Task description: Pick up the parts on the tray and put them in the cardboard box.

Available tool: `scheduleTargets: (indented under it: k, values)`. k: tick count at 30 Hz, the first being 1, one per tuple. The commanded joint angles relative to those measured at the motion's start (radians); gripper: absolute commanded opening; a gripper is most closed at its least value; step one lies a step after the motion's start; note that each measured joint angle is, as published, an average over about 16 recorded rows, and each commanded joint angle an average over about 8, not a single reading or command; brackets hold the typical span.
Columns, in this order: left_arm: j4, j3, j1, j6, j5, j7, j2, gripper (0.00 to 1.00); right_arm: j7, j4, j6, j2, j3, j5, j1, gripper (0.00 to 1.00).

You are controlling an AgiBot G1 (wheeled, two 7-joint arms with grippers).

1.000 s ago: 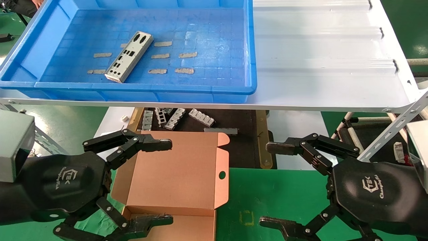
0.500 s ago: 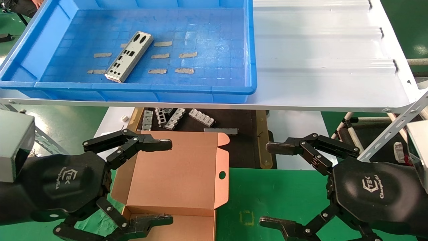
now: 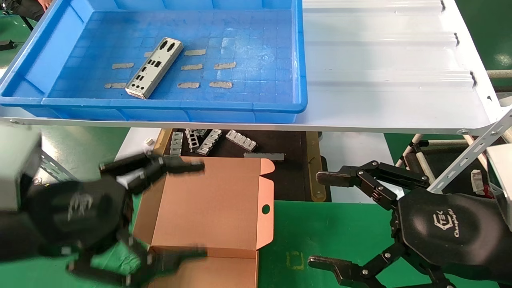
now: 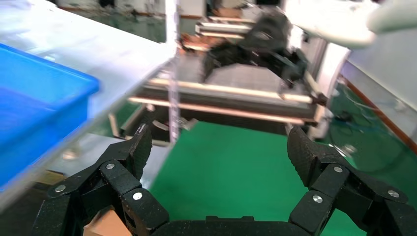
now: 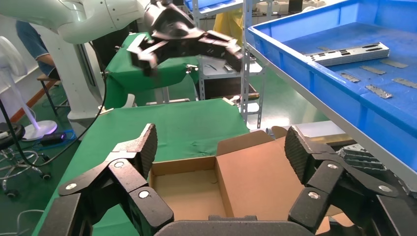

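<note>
Single part (image 3: pixel 154 68) seen flat, diagonal on tray (image 3: pixel 240 107) floor among tape strips (image 3: pixel 220 84); judged thin, light, stiff, slippery, best pinched across folded long rims. Cardboard box (image 3: pixel 208 216) open below. Left end effector (image 3: pixel 168 210) and right end effector (image 3: pixel 326 220) spread wide, empty

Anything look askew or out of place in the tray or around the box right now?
The silver punched metal plate lies diagonally across the blue plastic tray, over the beige tape strips. Grey ladder-like metal pieces lie scattered behind the open cardboard box, outside it.
</note>
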Motion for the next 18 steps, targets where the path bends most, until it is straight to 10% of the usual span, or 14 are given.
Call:
scheduleTargets:
  k: [1,18]
  values:
    - [0.006,-0.004,-0.004,-0.014,-0.002,-0.003,0.002,1.00,0.000,0.000,0.000,0.000,0.000,0.000,0.000,0.00]
    - [0.282,0.087,-0.349,-0.313,0.304,-0.074,0.120,1.00,0.000,0.000,0.000,0.000,0.000,0.000,0.000,0.00]
